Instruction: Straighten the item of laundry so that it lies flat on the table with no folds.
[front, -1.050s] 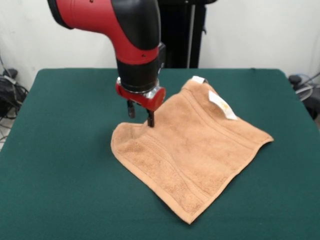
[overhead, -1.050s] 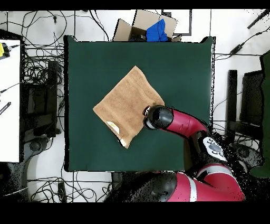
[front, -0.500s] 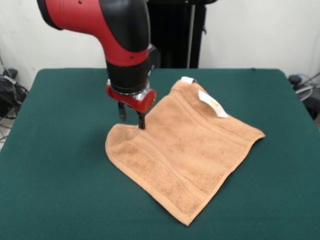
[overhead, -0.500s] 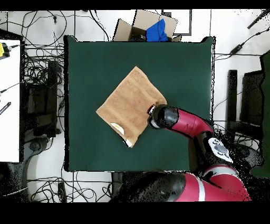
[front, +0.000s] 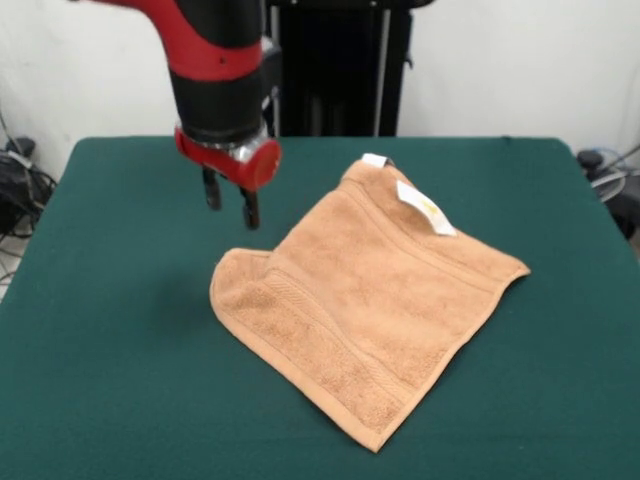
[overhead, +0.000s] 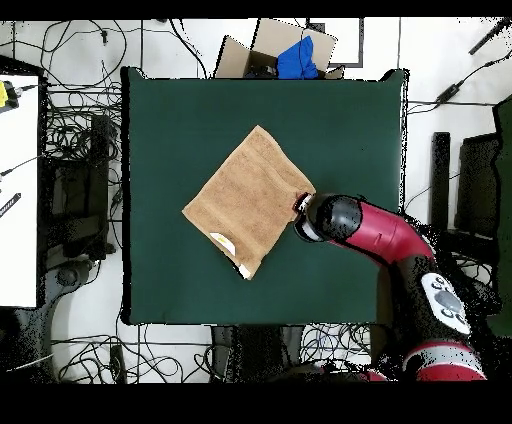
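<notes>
Nearest to us in the front view, we see the bare dark green table (front: 120, 400), and on it the peach-orange towel (front: 370, 300) lying turned like a diamond, 1 corner pointing toward us. It lies mostly spread out, a little right of the table's middle. We make out a woven band running along its near left edge. The left corner curls up slightly, forming a rounded lip, and the right corner ends in a small point. Farther back, a white tag (front: 424, 207) rests on the cloth near the far corner, and that far corner looks slightly raised or turned, with a second small white patch at its tip.

Beyond the towel's left corner, the gripper (front: 230, 205) hangs above the table, clear of the cloth. Its 2 dark fingers (front: 250, 208) stand apart with a gap between them and nothing in it, so we read it as released. Above it rises the red and black arm (front: 215, 60).

In the overhead view, the gripper sits just beside 1 corner of the towel.
</notes>
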